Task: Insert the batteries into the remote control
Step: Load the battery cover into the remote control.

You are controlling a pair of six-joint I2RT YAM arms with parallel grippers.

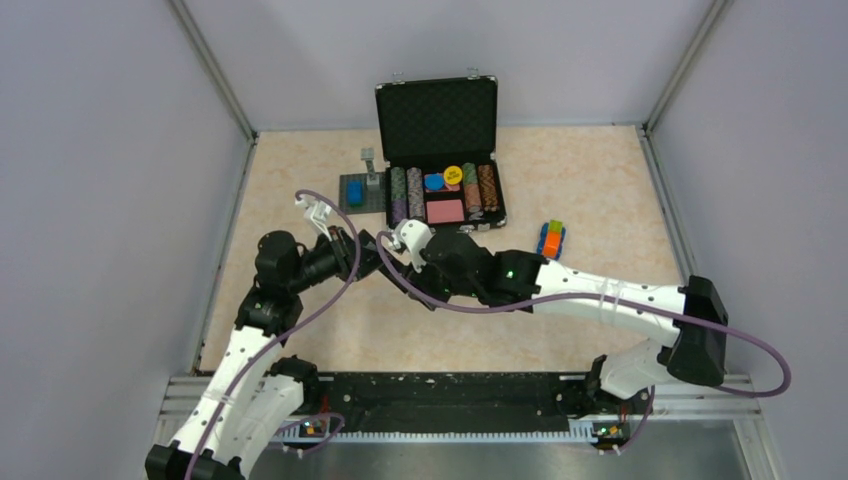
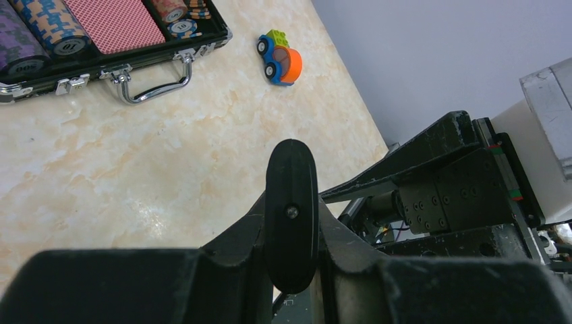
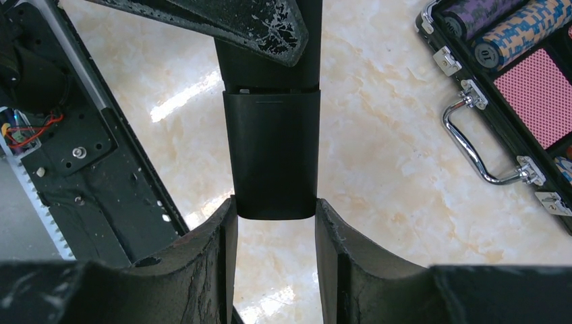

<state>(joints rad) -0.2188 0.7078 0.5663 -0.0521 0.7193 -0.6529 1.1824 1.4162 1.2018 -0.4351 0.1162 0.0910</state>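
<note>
My left pincer (image 2: 291, 223) is clamped tight on the remote control (image 3: 271, 155). My right pincer (image 3: 275, 212) grips its other end, over the counter (image 3: 384, 169).

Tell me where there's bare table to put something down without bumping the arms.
Bare table lies far right, between the poker chip case, the toy car and the right wall; also the near strip along the black base rail. Crowded: the middle, where the left gripper and right gripper meet on the remote control.
</note>
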